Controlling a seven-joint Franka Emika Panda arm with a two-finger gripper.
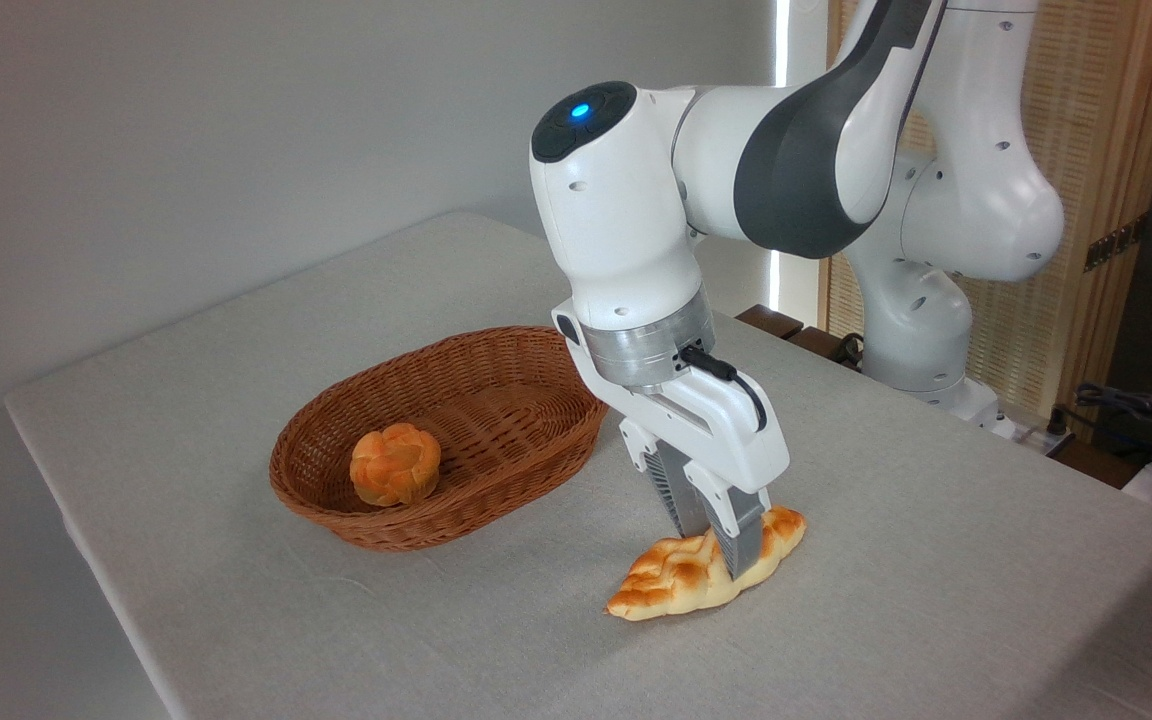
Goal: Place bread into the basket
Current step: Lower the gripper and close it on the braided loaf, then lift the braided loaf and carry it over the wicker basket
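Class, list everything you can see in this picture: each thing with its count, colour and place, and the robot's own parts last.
bread: one, golden-orange braided loaf, on the cloth right of the basket, fingers straddling it.
basket: one, brown wicker, oval, left of centre on the table.
bun: one, orange, round, knotted, inside the basket at its left end.
table: one, pale grey cloth cover.
slatted screen: one, light wood, behind the arm at right.
cables: dark, at right edge.
arm: one, white and grey.
gripper: one, white, grey fingers, down at the bread.

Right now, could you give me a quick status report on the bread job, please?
End effector down astride bread, grip unconfirmed. Bread on table, right of basket. Bun in basket's left end; path clear.
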